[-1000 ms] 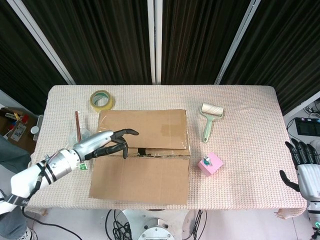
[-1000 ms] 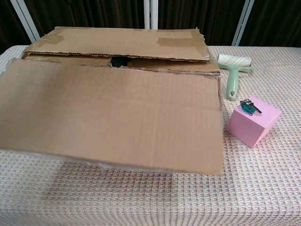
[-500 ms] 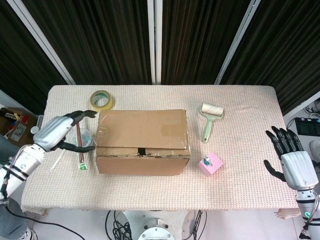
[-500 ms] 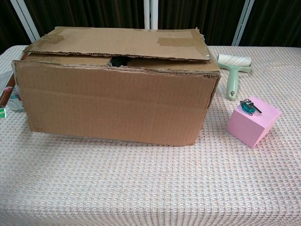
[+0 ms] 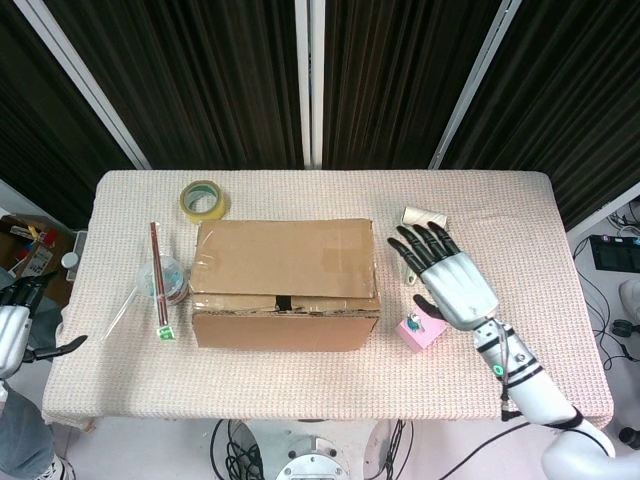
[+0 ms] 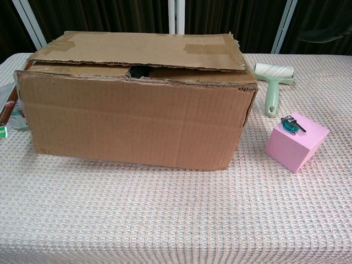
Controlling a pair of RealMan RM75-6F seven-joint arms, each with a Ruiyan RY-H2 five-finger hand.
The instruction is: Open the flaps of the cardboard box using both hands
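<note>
Presently the cardboard box (image 5: 285, 283) sits at the middle of the counter (image 5: 500, 200), which is covered by a pale waffle-weave cloth. Its front top flap hangs open down the front and the back one lies closed, with a small dark gap showing at the front seam (seen in both views).

The right hand (image 5: 447, 280) hovers above the counter to the right of the box, palm down, fingers (image 5: 415, 243) spread and grasping nothing; it is apart from the box. It partly covers a green-handled lint roller (image 6: 270, 82) from the head view. A pink cube (image 6: 296, 141) with a small clip on top stands just beside the box's right end, near that hand's wrist.

The left hand (image 5: 12, 330) is at the far left edge, off the counter, fingers apart and empty.

A roll of yellow tape (image 5: 203, 199) lies behind the box's left corner; a clear cup (image 5: 172, 277) and thin sticks (image 5: 157, 275) lie beside its left end.
</note>
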